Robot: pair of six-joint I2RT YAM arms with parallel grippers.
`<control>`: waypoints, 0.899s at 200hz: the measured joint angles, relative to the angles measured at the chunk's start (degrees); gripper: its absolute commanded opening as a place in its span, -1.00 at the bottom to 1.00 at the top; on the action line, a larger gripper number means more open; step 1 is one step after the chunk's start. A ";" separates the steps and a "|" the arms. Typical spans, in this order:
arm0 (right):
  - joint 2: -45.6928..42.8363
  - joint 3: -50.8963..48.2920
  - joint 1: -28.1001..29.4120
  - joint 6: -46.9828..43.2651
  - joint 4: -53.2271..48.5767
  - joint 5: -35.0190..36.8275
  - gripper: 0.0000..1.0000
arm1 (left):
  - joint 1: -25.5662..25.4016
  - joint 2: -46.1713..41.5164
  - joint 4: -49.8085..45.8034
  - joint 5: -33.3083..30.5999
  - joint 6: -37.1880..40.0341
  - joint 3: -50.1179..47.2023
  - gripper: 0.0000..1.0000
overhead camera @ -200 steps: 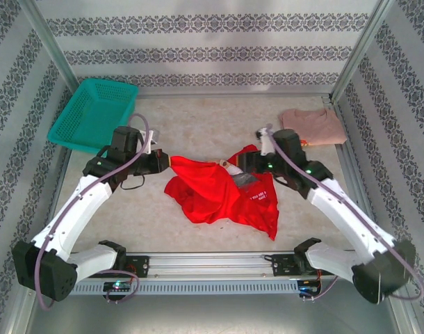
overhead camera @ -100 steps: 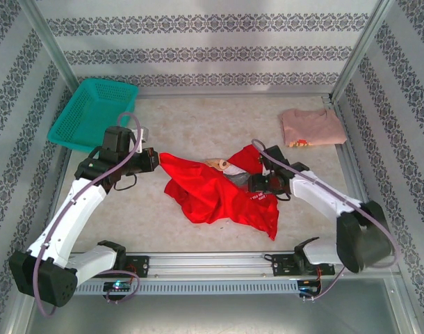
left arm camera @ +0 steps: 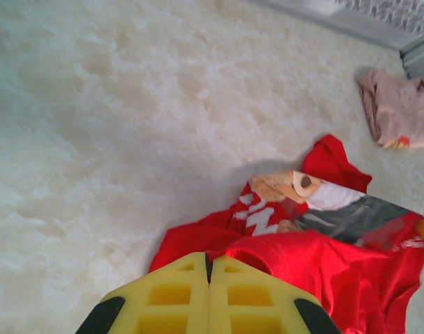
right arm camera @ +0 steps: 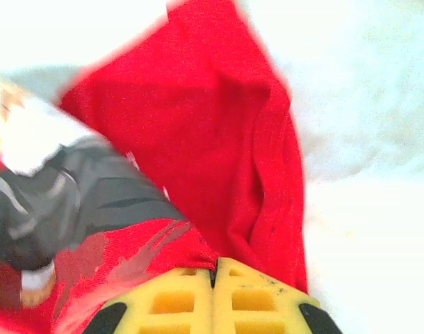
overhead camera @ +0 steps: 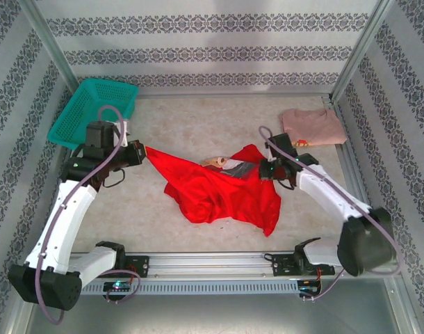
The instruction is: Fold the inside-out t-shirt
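Shirt: the inside-out t-shirt (overhead camera: 222,195) lies mid-table, a crumpled red heap, nowhere near flat. It sits between the two arms, with one corner drawn out to the left.
Left gripper: the left gripper (overhead camera: 145,152) has its yellow fingers (left arm camera: 177,292) pressed tight together and red cloth pinched at the tips. It has that left corner, and the fabric runs taut from it, so this reads as a pull to spread the shirt.
Right gripper: the right gripper (overhead camera: 265,169) is clamped too, and the right wrist view shows no gap between its fingers (right arm camera: 257,303). Red fabric is bunched right at the tips, so I judge it has the right-hand edge.
Why both ends: holding opposite sides lets the arms stretch the cloth apart, which it needs before any fold.
Print: a grey, white and tan print (left arm camera: 323,209) shows along the far edge, where the fabric is turned over.
Bystanders: the teal basket (overhead camera: 94,111) sits at the far left corner and the pale pink shirt (overhead camera: 313,125) at the far right. Both are well apart from the red one.
Table: the pale table (overhead camera: 198,118) has bare room beyond the heap for laying it out.
Progress: early, I'd say, since no fold is made yet.
Risk: a thin pinch could slip under tension.
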 measured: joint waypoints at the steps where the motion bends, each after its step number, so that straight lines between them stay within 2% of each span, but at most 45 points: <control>1: -0.20 0.17 -0.04 -0.02 -0.02 0.02 -1.00 | 0.15 -0.04 -0.07 0.04 0.07 0.11 -1.00; 19: -1.70 3.23 -0.72 -0.57 -0.07 0.50 -0.96 | 2.60 -0.94 -1.07 0.11 0.83 1.99 -1.00; 29: -0.44 5.22 -0.94 -0.79 -0.09 0.66 -0.79 | 4.04 -1.33 -1.68 0.13 1.05 2.95 -1.00; 39: 2.12 7.13 -1.01 -0.87 0.11 0.63 -0.53 | 4.96 -1.62 -1.81 0.13 1.09 3.48 -1.00; 56: 8.00 10.47 -1.05 -1.79 0.39 0.15 -0.25 | 5.42 -1.81 -1.86 0.52 1.05 3.65 -1.00; 77: 12.22 11.45 -0.52 -2.99 0.07 -0.07 -0.03 | 5.42 -1.84 -1.86 0.96 1.01 3.17 -1.00; 98: 9.88 7.43 -0.02 -2.91 -0.81 -0.28 0.16 | 5.42 -1.81 -1.86 0.94 0.92 2.49 -1.00; 127: -0.42 -2.99 0.66 0.11 -3.54 -2.08 0.19 | 5.42 -1.73 -1.84 1.03 0.55 2.32 -1.00; 146: -7.08 -9.38 3.06 4.11 -5.70 -3.52 0.17 | 5.42 -1.66 -1.81 1.33 0.37 2.29 -1.00; 180: -11.26 -14.58 8.72 10.84 -9.25 -3.67 0.11 | 5.53 -1.36 -1.42 2.12 0.13 1.99 -1.00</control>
